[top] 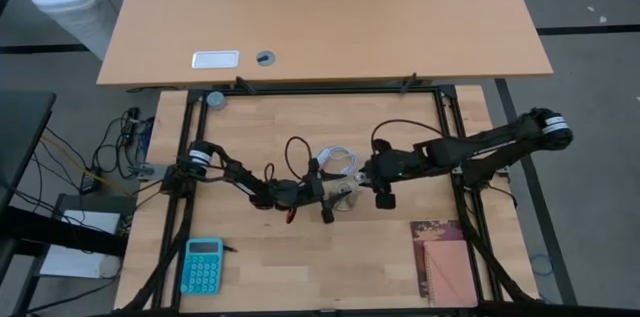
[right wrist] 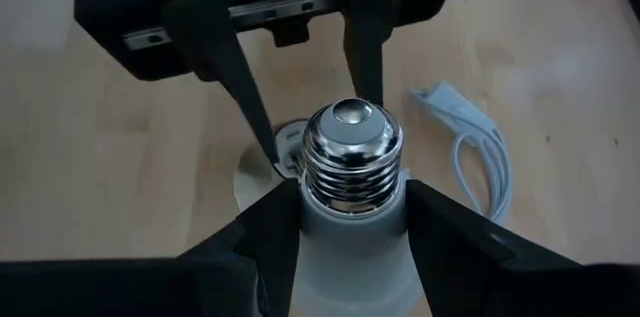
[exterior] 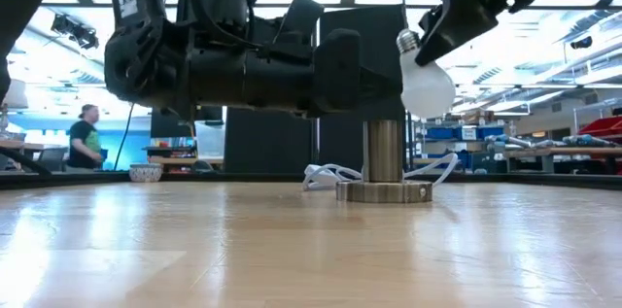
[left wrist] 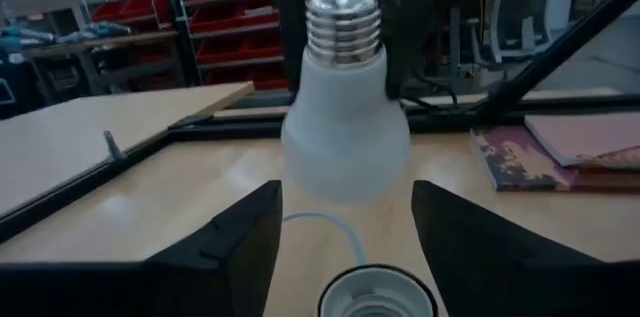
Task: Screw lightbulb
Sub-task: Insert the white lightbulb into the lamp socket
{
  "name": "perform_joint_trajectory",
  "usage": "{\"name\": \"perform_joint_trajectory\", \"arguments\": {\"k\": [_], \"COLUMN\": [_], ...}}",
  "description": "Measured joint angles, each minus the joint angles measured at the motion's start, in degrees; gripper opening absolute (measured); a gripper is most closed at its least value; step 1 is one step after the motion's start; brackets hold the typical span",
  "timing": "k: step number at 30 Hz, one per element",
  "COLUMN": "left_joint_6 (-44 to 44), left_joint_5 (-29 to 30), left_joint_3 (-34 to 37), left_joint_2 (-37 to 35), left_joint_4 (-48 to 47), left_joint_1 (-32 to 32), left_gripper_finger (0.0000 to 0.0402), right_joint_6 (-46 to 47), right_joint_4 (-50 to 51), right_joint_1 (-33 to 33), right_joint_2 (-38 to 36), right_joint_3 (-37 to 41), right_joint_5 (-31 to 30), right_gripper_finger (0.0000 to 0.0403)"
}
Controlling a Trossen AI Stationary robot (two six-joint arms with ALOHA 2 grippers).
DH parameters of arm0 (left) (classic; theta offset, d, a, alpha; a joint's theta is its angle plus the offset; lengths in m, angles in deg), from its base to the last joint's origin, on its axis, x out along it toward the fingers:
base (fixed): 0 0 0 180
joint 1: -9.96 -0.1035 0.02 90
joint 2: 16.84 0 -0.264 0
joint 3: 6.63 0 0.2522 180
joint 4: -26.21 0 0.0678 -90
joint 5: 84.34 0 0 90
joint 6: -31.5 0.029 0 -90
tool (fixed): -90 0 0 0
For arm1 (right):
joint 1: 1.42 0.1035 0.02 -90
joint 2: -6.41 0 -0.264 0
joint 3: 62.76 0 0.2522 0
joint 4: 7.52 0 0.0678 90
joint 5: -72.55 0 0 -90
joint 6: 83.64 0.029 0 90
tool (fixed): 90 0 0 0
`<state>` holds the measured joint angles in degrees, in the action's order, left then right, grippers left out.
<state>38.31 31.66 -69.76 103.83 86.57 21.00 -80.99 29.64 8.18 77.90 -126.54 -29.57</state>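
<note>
Here the lightbulb [exterior: 425, 83] hangs in the air above the worktop [exterior: 292, 250], upside down and a bit tilted; its round white part points down and its shiny silver screw end [right wrist: 352, 155] points up. The white part is smooth and plain; the screw end has ridges all round and a small round tip on top. The right gripper [right wrist: 350, 219] has its fingers [right wrist: 262, 227] clamped on the lightbulb, one on each side, just under the screw end. The lightbulb is just beside the top of the metal socket [exterior: 383, 162], a short silver post on a flat round foot standing on the worktop; it is not in the socket. The left gripper [left wrist: 345, 222] is low by the socket, its fingers [left wrist: 240, 227] apart, one on each side of the socket's open top [left wrist: 378, 295]; whether they touch the socket I cannot tell. A white cable [exterior: 326, 174] lies curled behind the socket.
</note>
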Motion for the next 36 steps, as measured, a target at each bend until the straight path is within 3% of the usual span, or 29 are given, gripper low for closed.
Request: {"name": "perform_joint_trajectory", "arguments": {"k": [4,11,21,26,32,36], "left_joint_6": [-3.1,-5.5,-6.7,0.9,18.4,24.9], "left_joint_5": [0.2,0.3,-0.2,0.0,6.6,7.5], "left_joint_3": [0.0,-0.1,-2.0,-6.8,-8.1,-7.5], "left_joint_2": [-7.0,-20.3,-33.6,-34.9,-34.9,-34.8], "left_joint_4": [-11.8,-31.9,-58.7,-69.0,-69.9,-69.5], "left_joint_1": [0.4,0.8,0.8,0.8,0.9,0.9], "left_gripper_finger": [0.0237,0.0237,0.0237,0.0237,0.0237,0.0237], "right_joint_6": [0.5,3.8,13.8,19.7,28.9,33.8], "right_joint_4": [-3.7,-20.5,-66.5,-82.5,-91.0,-100.7], "right_joint_1": [0.0,-0.3,0.0,0.1,0.1,-0.1], "right_joint_2": [-2.0,-7.5,-7.8,-4.3,1.5,5.2], "right_joint_3": [1.0,11.4,30.9,34.8,34.9,34.9], "right_joint_5": [0.5,2.9,1.6,-0.1,-0.2,-0.3], "right_gripper_finger": [0.0167,0.0167,0.0167,0.0167,0.0167,0.0167]}}
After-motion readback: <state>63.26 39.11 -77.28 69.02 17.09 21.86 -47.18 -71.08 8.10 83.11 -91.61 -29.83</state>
